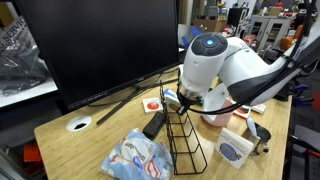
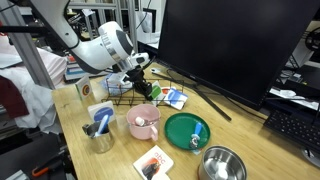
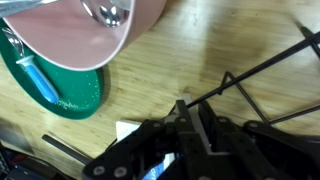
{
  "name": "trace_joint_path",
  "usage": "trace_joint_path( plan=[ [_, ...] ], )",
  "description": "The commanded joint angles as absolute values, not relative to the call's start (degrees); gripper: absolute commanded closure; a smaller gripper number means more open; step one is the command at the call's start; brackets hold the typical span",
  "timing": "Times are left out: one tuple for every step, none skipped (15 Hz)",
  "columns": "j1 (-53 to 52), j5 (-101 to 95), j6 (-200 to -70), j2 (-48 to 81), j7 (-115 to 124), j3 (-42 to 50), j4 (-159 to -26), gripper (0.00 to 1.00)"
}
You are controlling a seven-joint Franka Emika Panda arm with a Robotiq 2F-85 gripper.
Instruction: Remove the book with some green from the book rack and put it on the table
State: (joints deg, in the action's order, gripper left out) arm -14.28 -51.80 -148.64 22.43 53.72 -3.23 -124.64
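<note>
My gripper (image 3: 192, 112) is shut on a thin pale sheet held edge-on, the book with some green (image 3: 197, 128); no green shows from here. In both exterior views the gripper (image 1: 175, 100) (image 2: 137, 80) hangs at one end of the black wire book rack (image 1: 186, 135) (image 2: 118, 93), just above its dividers. Rack wires (image 3: 265, 70) run across the right of the wrist view. The wood-grain table (image 1: 80, 150) (image 3: 200, 50) lies below, with its white grommet (image 1: 78, 124).
A pink mug (image 2: 143, 122) (image 3: 90, 30) and a green plate (image 2: 187, 130) (image 3: 70, 90) sit close by. A blue-and-white booklet (image 2: 172, 97), a steel bowl (image 2: 222, 163), a cup (image 2: 100, 135), a plastic bag (image 1: 135, 155), a white card (image 1: 235, 150) and a large monitor (image 1: 100, 45) surround the rack.
</note>
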Motion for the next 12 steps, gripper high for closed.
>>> trace_joint_path(
  plan=[
    [-13.3, -47.4, -151.3, 20.6, 51.3, -3.8, -127.4, 0.96],
    [-13.4, -46.7, -151.6, 20.3, 51.1, -3.6, -127.8, 0.96],
    [-13.5, -46.0, -151.8, 20.0, 50.9, -3.5, -128.1, 0.96],
    [-13.6, -45.4, -152.0, 19.6, 50.6, -3.5, -128.4, 0.96],
    [-13.7, -45.0, -152.2, 19.3, 50.5, -3.3, -128.6, 0.96],
    [-13.7, -44.7, -152.5, 19.0, 50.3, -3.2, -128.8, 0.96],
    [-13.6, -44.0, -152.9, 18.8, 49.9, -3.2, -129.0, 0.96],
    [-13.6, -43.3, -153.3, 18.5, 49.4, -3.2, -129.2, 0.96],
    [-13.6, -42.8, -153.8, 18.1, 49.0, -3.1, -129.3, 0.96],
    [-13.5, -41.9, -154.3, 17.6, 48.3, -3.1, -129.5, 0.96],
    [-13.6, -41.2, -154.8, 17.2, 47.6, -3.1, -129.6, 0.96],
    [-13.6, -40.4, -155.3, 16.7, 46.9, -3.0, -129.8, 0.96]
  ],
)
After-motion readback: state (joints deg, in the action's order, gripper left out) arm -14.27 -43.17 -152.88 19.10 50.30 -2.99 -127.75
